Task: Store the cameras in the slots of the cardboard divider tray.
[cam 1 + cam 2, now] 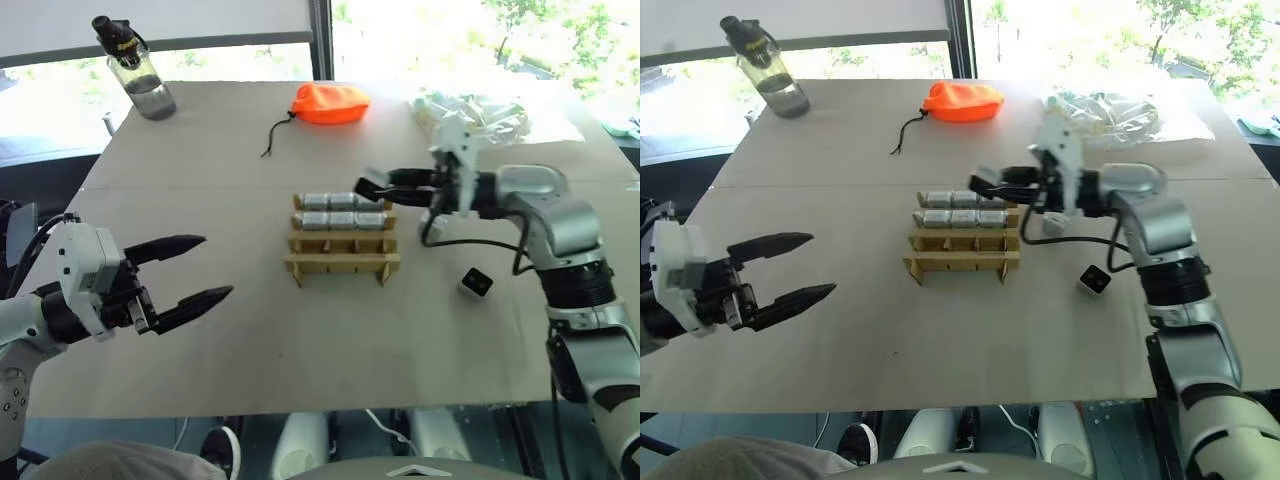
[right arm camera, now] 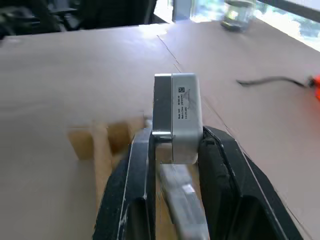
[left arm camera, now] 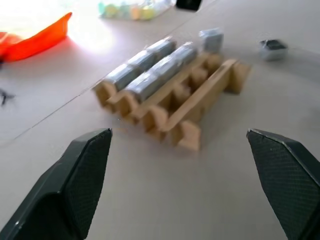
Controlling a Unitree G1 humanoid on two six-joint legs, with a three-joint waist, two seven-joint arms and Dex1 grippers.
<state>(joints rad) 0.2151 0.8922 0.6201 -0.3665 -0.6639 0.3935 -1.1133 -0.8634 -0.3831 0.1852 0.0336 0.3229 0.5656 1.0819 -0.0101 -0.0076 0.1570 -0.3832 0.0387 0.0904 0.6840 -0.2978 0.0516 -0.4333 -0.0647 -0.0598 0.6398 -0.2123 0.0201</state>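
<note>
Matt cardboard tray (image 1: pixel 341 264) (cameras (image 1: pixel 342 210) satin metal)

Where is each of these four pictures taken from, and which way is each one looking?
Left eye: on the head, looking down over the table; both arms show.
Right eye: beside it, same scene, slightly shifted.
Left wrist: behind the open left gripper, facing the cardboard tray.
Right wrist: behind the right gripper, shut on a camera, facing across the table toward the water bottle.
Shared: all four show the tray; both eyes also show a loose camera.
</note>
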